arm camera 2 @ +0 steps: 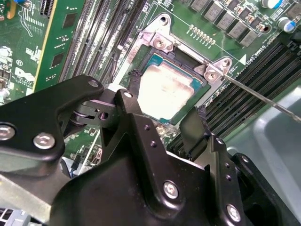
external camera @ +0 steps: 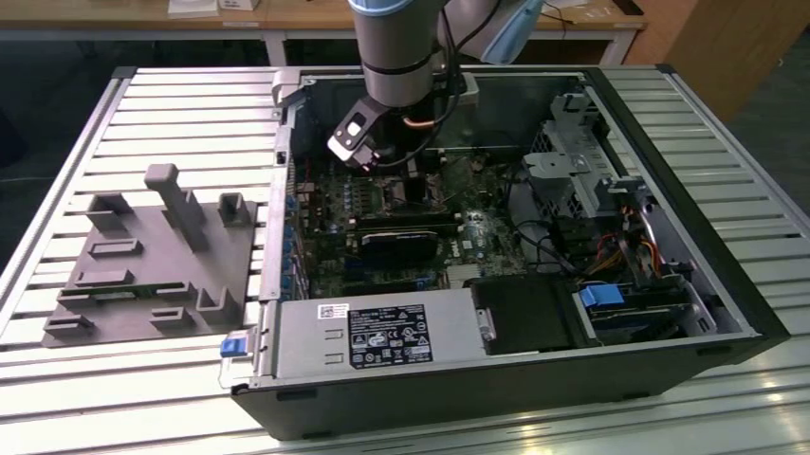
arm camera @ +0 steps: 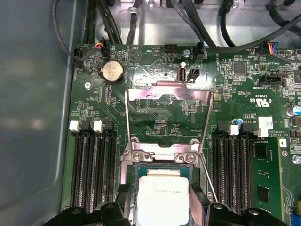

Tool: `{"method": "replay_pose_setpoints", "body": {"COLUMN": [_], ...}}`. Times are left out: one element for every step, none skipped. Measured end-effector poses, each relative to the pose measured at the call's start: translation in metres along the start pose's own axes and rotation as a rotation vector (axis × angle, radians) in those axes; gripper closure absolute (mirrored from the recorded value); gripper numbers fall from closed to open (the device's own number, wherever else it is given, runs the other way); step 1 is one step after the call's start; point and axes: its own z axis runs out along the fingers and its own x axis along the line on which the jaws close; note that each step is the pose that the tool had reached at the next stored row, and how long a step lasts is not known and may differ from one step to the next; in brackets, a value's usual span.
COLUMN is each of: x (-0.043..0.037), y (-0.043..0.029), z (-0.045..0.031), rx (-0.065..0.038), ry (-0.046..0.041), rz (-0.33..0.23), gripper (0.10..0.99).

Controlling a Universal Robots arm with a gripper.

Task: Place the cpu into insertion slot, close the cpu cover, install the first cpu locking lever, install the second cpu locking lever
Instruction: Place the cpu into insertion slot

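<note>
Slatted metal table [external camera: 152,104] held an open computer case [external camera: 506,398]. Inside, my claw [arm camera 2: 162,107] straddled the cpu [arm camera: 162,190], which lay in the insertion slot [arm camera 2: 164,56], released. Beside it the cpu cover [arm camera: 167,92] lay folded back. I judged the chip needed keeping flat and square, unforced.

A slatted metal table [external camera: 190,114] carries an open black computer case [external camera: 532,384] and, just beside it toward the exterior view's left, a grey fixture plate [external camera: 158,270] with upright blocks
</note>
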Motion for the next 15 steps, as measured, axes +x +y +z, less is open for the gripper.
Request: {"method": "replay_pose_setpoints", "body": {"x": [0.0, 0.0001, 0.0001, 0.0001, 0.0001, 0.0002, 0.0002, 0.0002, 0.0001, 0.0001, 0.0001, 0.0001, 0.0001, 0.0001, 0.0001], "y": [0.0001, 0.0003, 0.0005, 0.0006, 0.0007, 0.0007, 0.0007, 0.0007, 0.0007, 0.0007, 0.0007, 0.0007, 0.0007, 0.0007, 0.0007], "z": [-0.0009, -0.0019, -0.0029, -0.0038, -0.0044, -0.0044, -0.0044, -0.0044, -0.0044, -0.0044, -0.0044, -0.0045, -0.0045, -0.0045, -0.0045], "rx": [0.0, 0.0, 0.0, 0.0, 0.0, 0.0, 0.0, 0.0, 0.0, 0.0, 0.0, 0.0, 0.0, 0.0, 0.0], "ry": [-0.0001, -0.0001, -0.0002, -0.0005, -0.0012, -0.0015, -0.0017, -0.0017, -0.0018, -0.0018, -0.0018, -0.0019, -0.0019, -0.0019, -0.0019], "rz": [0.0, 0.0, 0.0, 0.0, 0.0, 0.0, 0.0, 0.0, 0.0, 0.0, 0.0, 0.0, 0.0, 0.0, 0.0], "gripper": [0.475, 0.475, 0.475, 0.475, 0.475, 0.475, 0.475, 0.475, 0.475, 0.475, 0.475, 0.475, 0.49, 0.49, 0.553]}}
